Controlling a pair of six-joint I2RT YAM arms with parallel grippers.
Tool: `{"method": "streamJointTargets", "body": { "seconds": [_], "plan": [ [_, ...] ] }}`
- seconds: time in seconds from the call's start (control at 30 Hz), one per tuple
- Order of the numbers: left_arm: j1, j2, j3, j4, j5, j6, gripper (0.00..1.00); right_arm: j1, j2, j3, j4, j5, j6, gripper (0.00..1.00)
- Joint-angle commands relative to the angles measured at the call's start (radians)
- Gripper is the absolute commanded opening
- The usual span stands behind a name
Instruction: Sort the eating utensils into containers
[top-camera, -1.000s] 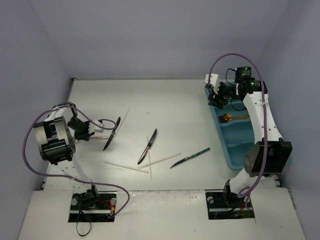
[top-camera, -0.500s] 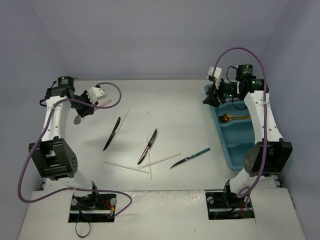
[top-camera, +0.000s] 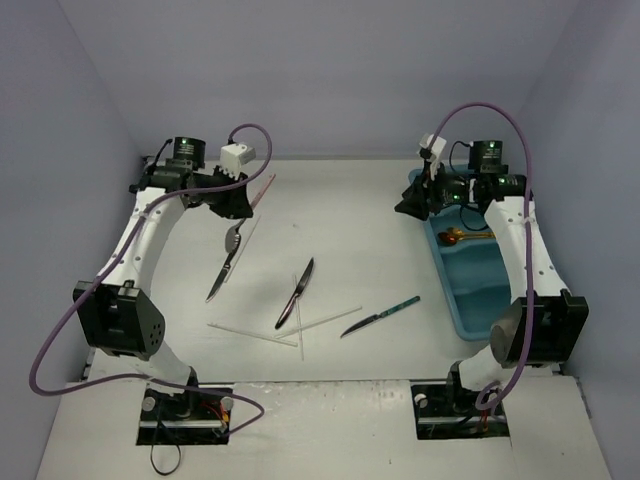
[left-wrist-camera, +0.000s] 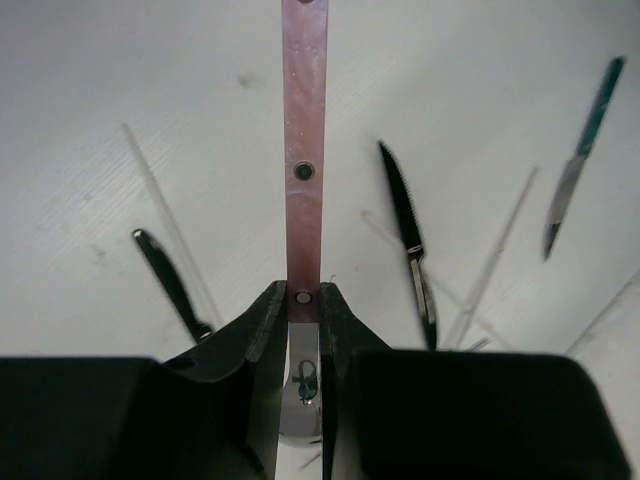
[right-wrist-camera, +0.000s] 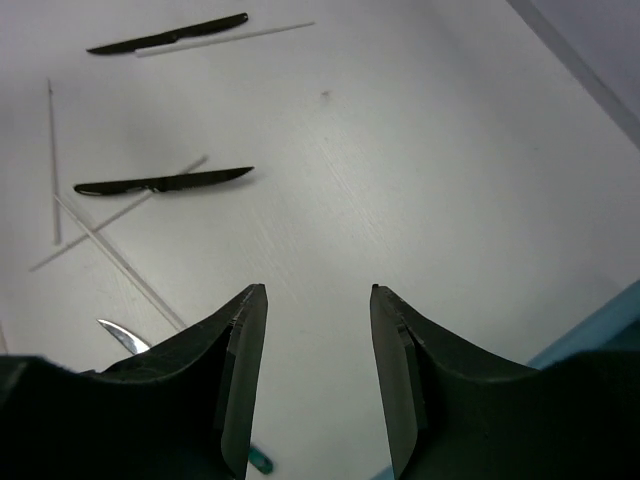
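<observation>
My left gripper hangs above the back left of the table, shut on a pink-handled silver utensil. In the left wrist view the pink handle runs out past the jaws and the silver head sits between them. My right gripper is open and holds nothing, just left of the teal-blue tray. A gold spoon lies in the tray. On the table lie two dark knives, a teal-handled knife and thin white sticks.
The tray stands along the table's right edge, close to the right arm's base. The loose cutlery lies in the middle of the table, between the arms. Walls close the table at the back and on both sides.
The left arm has risen from the near left and swung to the back and right, carrying the pink-handled utensil. The right gripper has moved left, off the tray, and narrowed slightly.
</observation>
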Motion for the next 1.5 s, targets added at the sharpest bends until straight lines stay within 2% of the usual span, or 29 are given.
{"method": "streamJointTargets", "body": {
  "seconds": [0.0, 0.07, 0.1, 0.2, 0.27, 0.37, 0.47, 0.67, 0.9, 1.23, 1.47],
  "plan": [
    [-0.059, -0.127, -0.099, 0.374, 0.115, -0.549, 0.00, 0.072, -0.095, -0.137, 0.469, -0.032, 0.616, 0.43],
    [-0.093, -0.145, -0.145, 0.467, 0.107, -0.673, 0.00, 0.111, -0.115, -0.181, 0.730, 0.032, 0.865, 0.43],
    [-0.103, -0.148, -0.162, 0.501, 0.097, -0.727, 0.00, 0.122, -0.112, -0.189, 0.783, 0.065, 0.974, 0.44],
    [-0.185, -0.133, -0.167, 0.493, 0.078, -0.754, 0.00, 0.199, -0.081, -0.157, 0.844, 0.143, 1.134, 0.45],
    [-0.224, -0.122, -0.152, 0.460, 0.070, -0.723, 0.00, 0.247, -0.075, -0.134, 0.846, 0.179, 1.108, 0.44],
    [-0.257, -0.107, -0.147, 0.454, 0.110, -0.735, 0.00, 0.302, -0.101, -0.134, 0.846, 0.194, 0.930, 0.43],
    [-0.281, -0.108, -0.150, 0.454, 0.132, -0.746, 0.00, 0.328, -0.096, -0.136, 0.843, 0.205, 0.910, 0.43],
    [-0.331, -0.123, -0.148, 0.460, 0.060, -0.749, 0.00, 0.342, -0.036, -0.120, 0.849, 0.254, 1.208, 0.42],
    [-0.340, -0.102, -0.094, 0.426, -0.035, -0.732, 0.00, 0.378, -0.033, -0.162, 0.857, 0.345, 1.411, 0.42],
    [-0.340, -0.069, -0.006, 0.414, -0.073, -0.725, 0.00, 0.392, -0.043, -0.237, 0.856, 0.392, 1.479, 0.41],
    [-0.355, -0.060, 0.011, 0.414, -0.083, -0.723, 0.00, 0.395, -0.024, -0.229, 0.857, 0.413, 1.496, 0.41]
  ]
}}
